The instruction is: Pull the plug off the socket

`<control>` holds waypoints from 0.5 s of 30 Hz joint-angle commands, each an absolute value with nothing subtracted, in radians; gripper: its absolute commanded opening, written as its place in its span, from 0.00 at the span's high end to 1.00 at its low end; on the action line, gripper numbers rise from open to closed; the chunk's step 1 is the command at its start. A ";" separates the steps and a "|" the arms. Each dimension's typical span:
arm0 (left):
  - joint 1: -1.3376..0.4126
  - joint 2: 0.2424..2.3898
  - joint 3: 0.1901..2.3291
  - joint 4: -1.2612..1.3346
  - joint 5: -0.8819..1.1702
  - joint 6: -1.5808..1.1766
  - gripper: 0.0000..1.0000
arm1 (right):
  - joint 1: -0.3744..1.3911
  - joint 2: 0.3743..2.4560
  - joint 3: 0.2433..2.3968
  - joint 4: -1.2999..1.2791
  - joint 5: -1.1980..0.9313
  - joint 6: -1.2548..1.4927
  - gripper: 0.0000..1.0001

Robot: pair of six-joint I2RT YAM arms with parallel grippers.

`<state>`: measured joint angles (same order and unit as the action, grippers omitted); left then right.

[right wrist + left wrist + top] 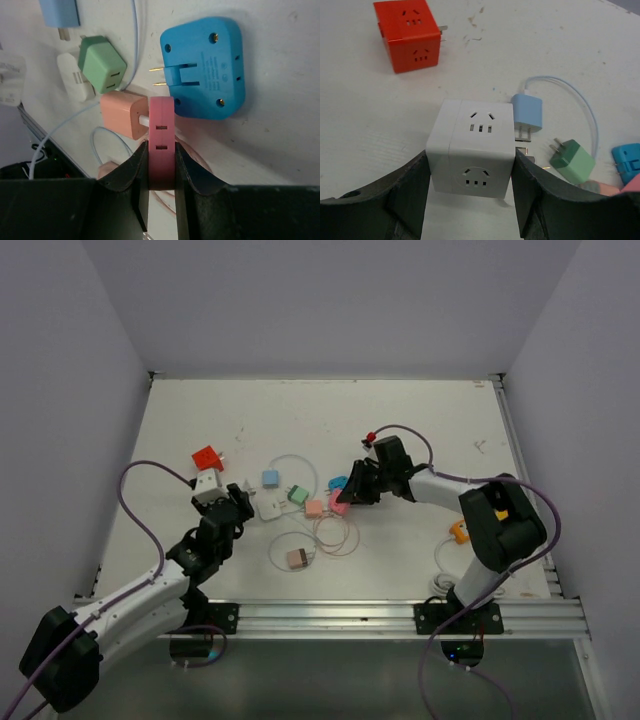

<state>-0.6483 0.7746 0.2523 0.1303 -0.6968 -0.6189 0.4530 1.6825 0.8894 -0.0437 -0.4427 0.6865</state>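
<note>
L pincer (470, 167): clamped on white cube socket (470, 142), arm stretched fwd.
R pincer (161, 150): nips pink socket (161, 117) beside peach plug (121, 115), desk (420, 420) centre.

We lose the base of the pink socket (162, 125) inside the right claw (161, 152), and the top edge crops the pale blue charger (59, 11)

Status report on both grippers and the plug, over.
Left gripper shut on white socket cube. Right gripper shut on pink socket; peach plug loose at its side. Blue adapter close beside.
</note>
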 commanded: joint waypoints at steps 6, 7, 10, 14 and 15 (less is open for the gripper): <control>-0.473 0.942 0.294 0.098 -0.671 -0.749 0.82 | 0.489 1.749 0.919 -0.009 -0.407 0.623 0.70; -0.463 0.957 0.296 0.101 -0.664 -0.750 0.80 | 0.491 1.740 0.919 -0.018 -0.373 0.608 0.63; -0.449 1.002 0.311 0.091 -0.641 -0.756 0.70 | 0.491 1.707 0.920 -0.073 -0.313 0.588 0.47; -0.448 0.993 0.325 0.066 -0.634 -0.755 0.50 | 0.489 1.623 0.943 -0.173 -0.214 0.551 0.23; -0.448 0.974 0.330 0.060 -0.630 -0.755 0.46 | 0.489 1.609 0.949 -0.196 -0.193 0.545 0.20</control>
<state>-0.4553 0.9936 0.2996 0.0834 -0.6525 -0.7223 0.4923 1.6974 0.9047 -0.1013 -0.3145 0.5976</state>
